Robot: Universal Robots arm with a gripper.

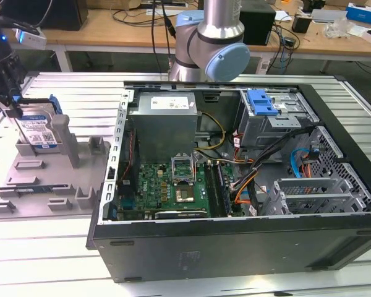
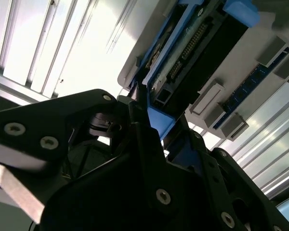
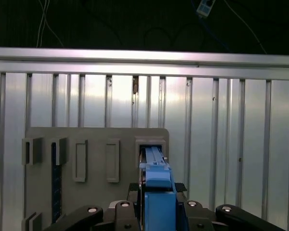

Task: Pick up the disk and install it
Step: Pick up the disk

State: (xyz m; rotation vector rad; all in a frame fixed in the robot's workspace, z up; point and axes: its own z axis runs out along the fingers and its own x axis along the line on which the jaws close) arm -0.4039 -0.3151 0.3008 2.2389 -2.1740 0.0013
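Note:
The disk (image 1: 39,130), a silver hard drive with a white-and-blue label and blue rails, stands on edge in a slot of the grey holder plate (image 1: 46,179) at the exterior view's left. My gripper (image 1: 13,106) comes down on its upper edge. In the first wrist view the disk's blue rail (image 3: 157,180) runs from the holder's slot back between my black fingers (image 3: 132,188), which press against both of its sides. The second wrist view has the disk's connector end (image 2: 185,53) and blue rail just ahead of my gripper (image 2: 154,120), which is shut on the rail.
An open computer case (image 1: 235,247) lies to the right of the holder, with a grey power supply (image 1: 164,120), a green motherboard (image 1: 173,185), a drive cage with a blue latch plate (image 1: 261,102) and loose cables. The arm's base (image 1: 210,43) stands behind it. The table is ribbed metal (image 1: 74,93).

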